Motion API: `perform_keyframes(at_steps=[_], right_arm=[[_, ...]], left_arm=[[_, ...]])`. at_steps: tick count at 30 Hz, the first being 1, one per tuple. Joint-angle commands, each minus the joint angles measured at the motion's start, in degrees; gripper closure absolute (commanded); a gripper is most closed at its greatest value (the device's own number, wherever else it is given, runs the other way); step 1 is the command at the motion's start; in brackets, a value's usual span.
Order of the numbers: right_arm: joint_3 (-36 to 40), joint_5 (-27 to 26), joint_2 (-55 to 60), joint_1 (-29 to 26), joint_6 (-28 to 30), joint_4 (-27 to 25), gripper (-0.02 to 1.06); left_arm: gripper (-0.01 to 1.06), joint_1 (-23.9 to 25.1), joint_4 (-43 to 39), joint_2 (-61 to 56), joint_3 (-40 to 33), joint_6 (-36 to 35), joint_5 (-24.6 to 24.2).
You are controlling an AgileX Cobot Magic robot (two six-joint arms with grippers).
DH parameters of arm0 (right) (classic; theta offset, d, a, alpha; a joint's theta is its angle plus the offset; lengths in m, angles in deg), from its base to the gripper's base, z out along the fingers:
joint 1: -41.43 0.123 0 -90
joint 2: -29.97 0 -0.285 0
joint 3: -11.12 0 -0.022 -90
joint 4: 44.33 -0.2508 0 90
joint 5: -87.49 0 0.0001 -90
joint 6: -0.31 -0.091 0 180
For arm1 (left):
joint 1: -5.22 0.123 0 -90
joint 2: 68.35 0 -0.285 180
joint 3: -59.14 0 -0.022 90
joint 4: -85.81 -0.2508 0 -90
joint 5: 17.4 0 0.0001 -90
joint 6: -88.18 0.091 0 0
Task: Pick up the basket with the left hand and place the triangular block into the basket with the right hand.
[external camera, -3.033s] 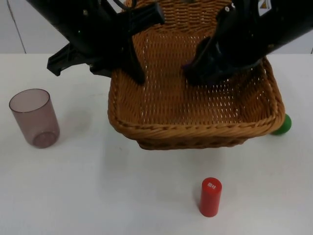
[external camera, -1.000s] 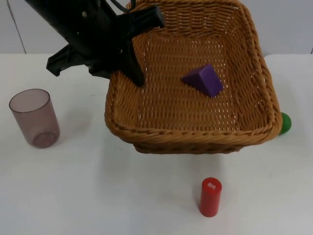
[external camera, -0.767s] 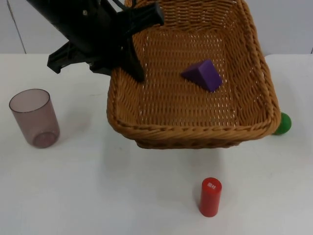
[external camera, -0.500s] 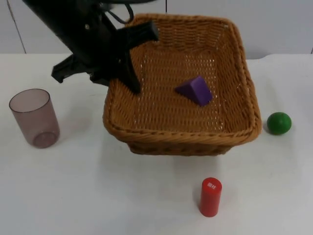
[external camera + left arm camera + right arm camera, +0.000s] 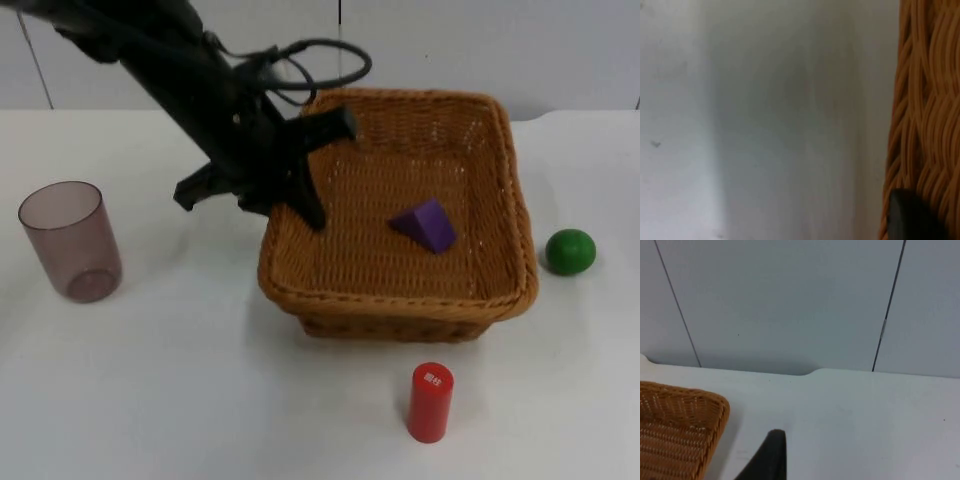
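Left pincer (image 5: 300, 195) pinches basket (image 5: 400, 300) left rim; purple triangular block (image 5: 425, 224) inside

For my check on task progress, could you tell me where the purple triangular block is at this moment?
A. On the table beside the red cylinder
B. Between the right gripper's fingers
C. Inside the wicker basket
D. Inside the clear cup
C: the top view shows the purple triangular block lying on the woven floor of the basket, whose left rim the left gripper holds.
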Motion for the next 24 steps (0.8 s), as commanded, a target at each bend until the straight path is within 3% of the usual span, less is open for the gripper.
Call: perform_keyframes(at_steps=[1,10,24], right_arm=[[0.00,-0.78,-0.30,-0.16,0.81,-0.29,0.00],[0.00,-1.47,-0.30,-0.16,0.93,-0.29,0.00],[0.00,-1.85,-0.30,-0.16,0.93,-0.29,0.00]], left_arm=[[1.05,0.71,2.47,0.01,0.77,1.03,-0.10],[1.05,1.41,2.14,1.74,0.77,2.35,3.49],[1.05,1.41,3.68,4.88,0.77,4.45,4.50]])
